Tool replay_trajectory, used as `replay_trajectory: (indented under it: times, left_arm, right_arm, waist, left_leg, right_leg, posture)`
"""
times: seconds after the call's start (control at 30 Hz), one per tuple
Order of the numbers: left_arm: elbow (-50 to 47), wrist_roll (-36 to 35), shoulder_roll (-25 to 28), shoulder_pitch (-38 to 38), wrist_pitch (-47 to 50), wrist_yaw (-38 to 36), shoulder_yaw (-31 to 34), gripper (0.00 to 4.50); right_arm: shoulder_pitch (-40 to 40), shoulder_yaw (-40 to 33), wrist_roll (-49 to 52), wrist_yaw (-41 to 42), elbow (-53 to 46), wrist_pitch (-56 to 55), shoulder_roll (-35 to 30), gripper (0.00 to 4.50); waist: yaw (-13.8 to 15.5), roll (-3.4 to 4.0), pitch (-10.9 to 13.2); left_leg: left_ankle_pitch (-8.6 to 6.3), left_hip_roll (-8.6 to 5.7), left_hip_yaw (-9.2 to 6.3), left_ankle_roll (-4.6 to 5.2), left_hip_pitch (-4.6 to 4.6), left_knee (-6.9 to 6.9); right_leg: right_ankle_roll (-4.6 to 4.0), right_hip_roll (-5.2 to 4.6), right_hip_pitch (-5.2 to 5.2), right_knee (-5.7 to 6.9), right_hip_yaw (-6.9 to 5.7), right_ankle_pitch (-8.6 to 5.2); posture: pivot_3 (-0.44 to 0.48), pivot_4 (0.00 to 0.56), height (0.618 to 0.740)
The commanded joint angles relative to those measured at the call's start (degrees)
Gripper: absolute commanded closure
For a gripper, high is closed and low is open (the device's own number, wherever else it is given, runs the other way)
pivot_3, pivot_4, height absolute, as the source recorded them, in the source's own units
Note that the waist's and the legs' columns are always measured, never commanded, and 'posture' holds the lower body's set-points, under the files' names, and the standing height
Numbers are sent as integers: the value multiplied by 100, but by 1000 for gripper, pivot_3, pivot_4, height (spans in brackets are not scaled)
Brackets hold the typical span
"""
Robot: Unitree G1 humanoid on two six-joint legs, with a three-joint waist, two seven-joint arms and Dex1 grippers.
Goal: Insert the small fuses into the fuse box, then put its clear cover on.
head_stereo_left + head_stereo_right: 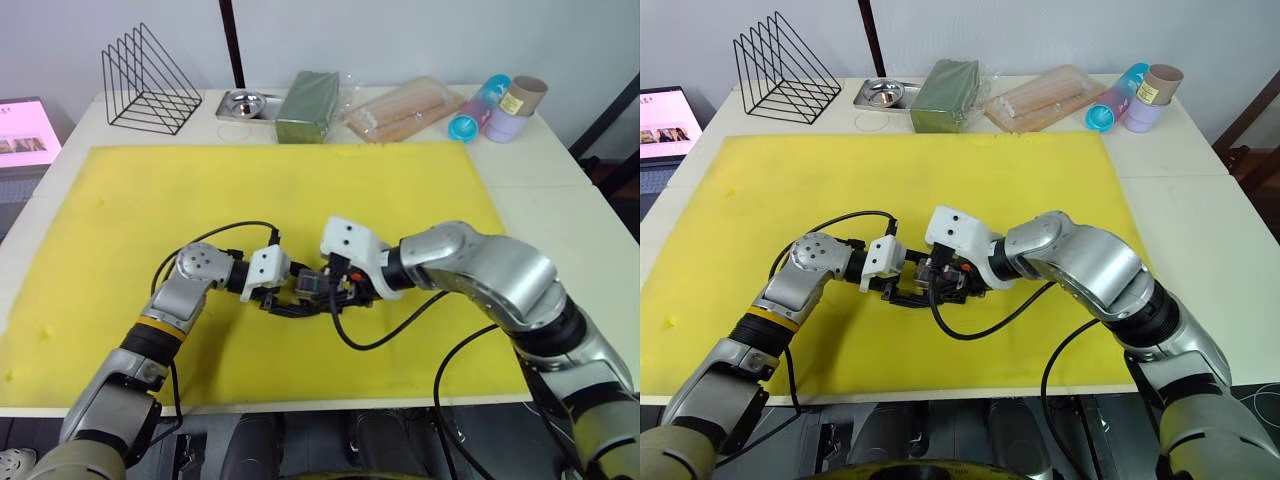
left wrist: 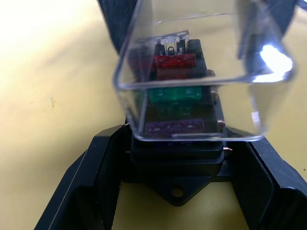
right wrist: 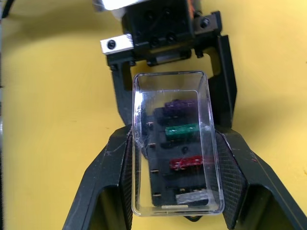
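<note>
On the yellow mat, the black fuse box sits between the fingers of my left gripper, which is shut on its base. Four small fuses stand in its slots in a row: purple, green, red and pale clear. My right gripper is shut on the clear cover, one finger on each long side. The cover hangs over the fuse box, tilted, and the fuses show through it. Both grippers meet at the mat's front middle.
The yellow mat covers most of the white table. Along the back edge stand a black wire rack, a metal tray, a large green block, a clear bag of sticks and coloured tubes. A screen sits far left.
</note>
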Motion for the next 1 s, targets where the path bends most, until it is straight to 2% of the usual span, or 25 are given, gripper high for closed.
replay_trajectory:
  times: [0.03,1.0]
  left_arm:
    - [1,98,-8,-29,-55,18,69,1692]
    - [72,174,-76,-9,-59,71,80,1692]
  right_arm:
    - [-157,-72,-95,-1,-46,-140,-62,2677]
    - [111,196,-142,195,81,-314,-162,2677]
  waist:
    - [1,0,0]
    - [4,0,-1]
  left_leg:
    - [0,0,0,0,0,0]
    - [0,0,-1,0,2,1]
  right_leg:
    - [0,0,0,0,0,0]
    - [0,0,0,3,0,0]
  posture:
    - [0,150,740]
    - [0,150,740]
